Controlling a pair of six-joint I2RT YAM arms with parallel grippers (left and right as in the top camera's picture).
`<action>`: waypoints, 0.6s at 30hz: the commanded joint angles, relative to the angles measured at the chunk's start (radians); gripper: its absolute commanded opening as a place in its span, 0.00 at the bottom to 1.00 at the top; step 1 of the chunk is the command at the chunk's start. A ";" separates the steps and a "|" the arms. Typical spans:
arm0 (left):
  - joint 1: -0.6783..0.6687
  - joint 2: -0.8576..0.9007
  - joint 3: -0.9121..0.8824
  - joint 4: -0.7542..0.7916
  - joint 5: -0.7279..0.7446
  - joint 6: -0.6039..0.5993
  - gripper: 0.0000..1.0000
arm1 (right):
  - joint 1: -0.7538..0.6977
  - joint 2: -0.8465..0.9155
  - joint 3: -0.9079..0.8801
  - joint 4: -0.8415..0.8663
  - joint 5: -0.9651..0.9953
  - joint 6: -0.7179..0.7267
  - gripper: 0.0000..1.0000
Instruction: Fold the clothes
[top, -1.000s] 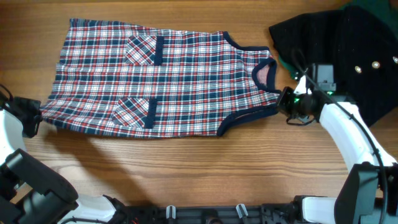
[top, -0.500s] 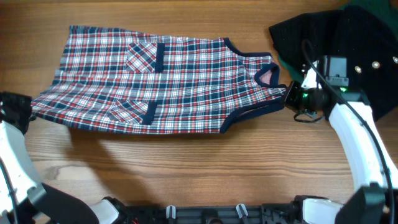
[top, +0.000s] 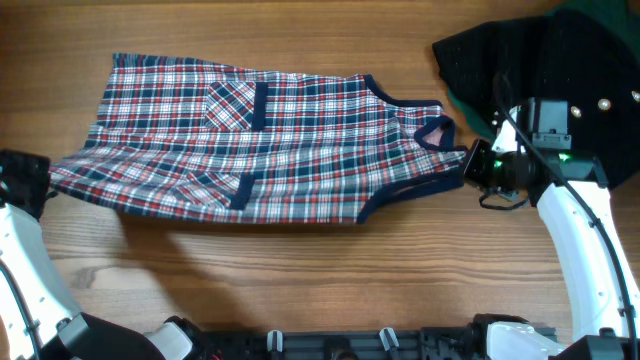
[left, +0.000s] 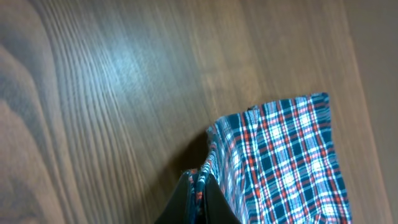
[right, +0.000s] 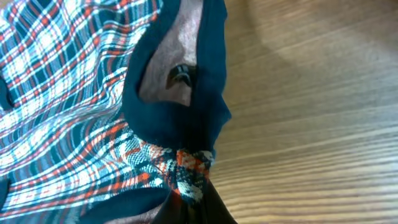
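Note:
The plaid clothes (top: 270, 140) stretch across the table, near edge lifted off the wood and casting a shadow, far edge resting on it. My left gripper (top: 42, 180) is shut on the bottom hem corner (left: 200, 190) at the far left. The plaid (left: 280, 162) fans out to the right in the left wrist view. My right gripper (top: 468, 165) is shut on the shoulder strap beside the navy neckline (right: 186, 87), with bunched plaid (right: 189, 171) pinched between its fingers. Two patch pockets (top: 235, 100) face up.
A black studded garment (top: 540, 60) lies at the back right, right behind the right gripper, with a sliver of dark green fabric (top: 462, 100) under it. Bare wooden tabletop (top: 330, 270) runs along the near side.
Both grippers have pulled apart and risen, lifting and stretching the garment's near edge. The right one went right, the left one left.

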 joint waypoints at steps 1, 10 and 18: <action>-0.005 0.002 0.010 -0.088 -0.028 0.016 0.04 | -0.010 0.003 0.021 -0.130 0.044 0.013 0.04; -0.081 0.002 0.010 -0.299 -0.122 0.068 0.04 | -0.010 0.003 0.021 -0.299 0.044 -0.016 0.04; -0.084 0.026 0.010 -0.084 -0.135 0.051 0.04 | -0.012 0.086 0.021 -0.082 0.041 -0.006 0.04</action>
